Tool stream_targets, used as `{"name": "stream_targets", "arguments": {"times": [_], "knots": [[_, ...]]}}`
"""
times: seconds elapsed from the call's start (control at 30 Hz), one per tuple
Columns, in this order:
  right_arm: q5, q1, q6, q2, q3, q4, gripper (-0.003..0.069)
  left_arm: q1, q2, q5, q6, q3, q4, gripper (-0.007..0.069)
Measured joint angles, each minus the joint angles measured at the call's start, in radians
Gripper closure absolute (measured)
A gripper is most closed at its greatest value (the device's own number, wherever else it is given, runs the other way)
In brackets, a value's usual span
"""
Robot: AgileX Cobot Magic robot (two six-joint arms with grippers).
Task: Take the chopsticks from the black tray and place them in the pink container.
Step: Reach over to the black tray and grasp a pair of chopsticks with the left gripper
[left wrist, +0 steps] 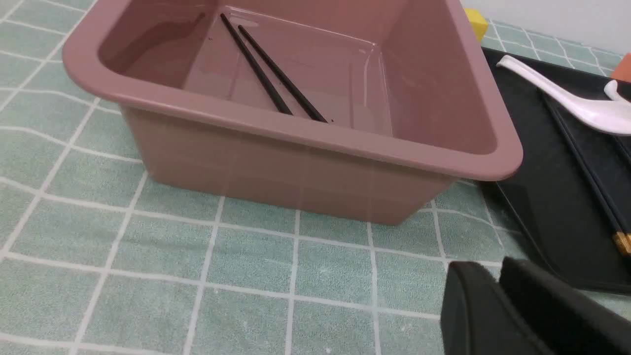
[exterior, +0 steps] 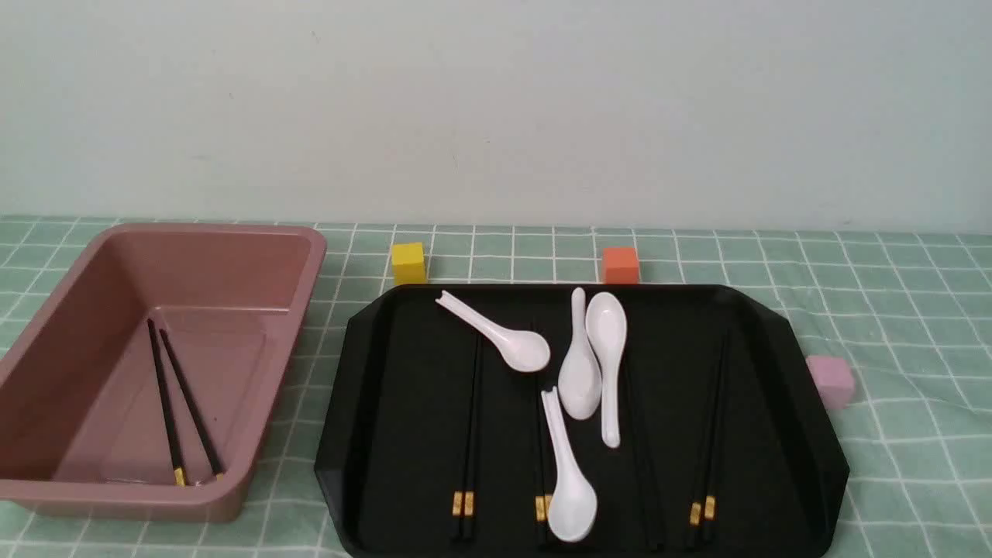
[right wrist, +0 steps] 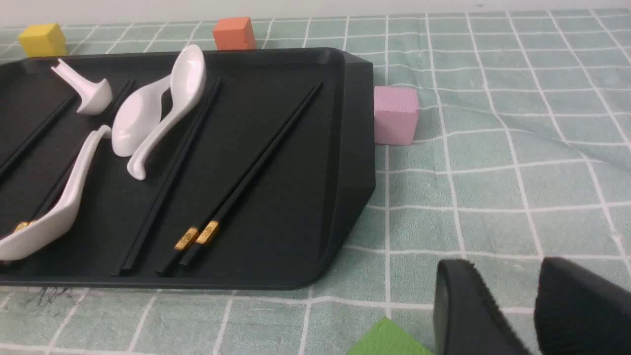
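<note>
1 pair of chopsticks [exterior: 177, 403] is lying on the floor of the tub [exterior: 77, 325], with the gold ends pointing toward the robot. More chopsticks [exterior: 470, 434] are lying on the tray [exterior: 387, 434], and 3 pairs are showing gold bands at the near end. 4 white spoons [exterior: 604, 349] are lying there too, and 1 is covering part of the middle pair. The tub is sitting just left of the tray on a green checked cloth [exterior: 891, 310]. A yellow cube [exterior: 408, 263] and an orange cube [exterior: 620, 266] are sitting behind the tray. A pink cube [exterior: 831, 381] is sitting just beside its right edge. The left claw [left wrist: 500, 268] is slightly open and is holding nothing. The right claw [right wrist: 512, 264] is showing a narrow gap and is holding nothing, near a green block [right wrist: 389, 340].
</note>
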Motion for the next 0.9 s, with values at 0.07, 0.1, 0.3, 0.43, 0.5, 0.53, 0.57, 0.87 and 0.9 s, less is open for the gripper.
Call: {"name": "stream_targets", "arguments": {"times": [0.07,0.1,0.3,0.43,0.5,0.53,0.57,0.87,0.9], "knots": [[0.0,0.0,0.0,0.0,0.0,0.0,0.0419,0.0,0.0,0.0,0.0,0.0,0.0,0.0532],[0.0,0.0,0.0,0.0,0.0,0.0,0.0419,0.0,0.0,0.0,0.0,0.0,0.0,0.0532],[0.0,0.0,0.0,0.0,0.0,0.0,0.0419,0.0,0.0,0.0,0.0,0.0,0.0,0.053],[0.0,0.0,0.0,0.0,0.0,0.0,0.0419,0.0,0.0,0.0,0.0,0.0,0.0,0.0524],[0.0,0.0,0.0,0.0,0.0,0.0,0.0419,0.0,0.0,0.0,0.0,0.0,0.0,0.0522],[0.0,0.0,0.0,0.0,0.0,0.0,0.0419,0.0,0.0,0.0,0.0,0.0,0.0,0.0521],[0.0,0.0,0.0,0.0,0.0,0.0,0.0419,0.0,0.0,0.0,0.0,0.0,0.0,0.0521],[0.0,0.0,0.0,0.0,0.0,0.0,0.0419,0.0,0.0,0.0,0.0,0.0,0.0,0.0512],[0.0,0.0,0.0,0.0,0.0,0.0,0.0419,0.0,0.0,0.0,0.0,0.0,0.0,0.0511]]}}
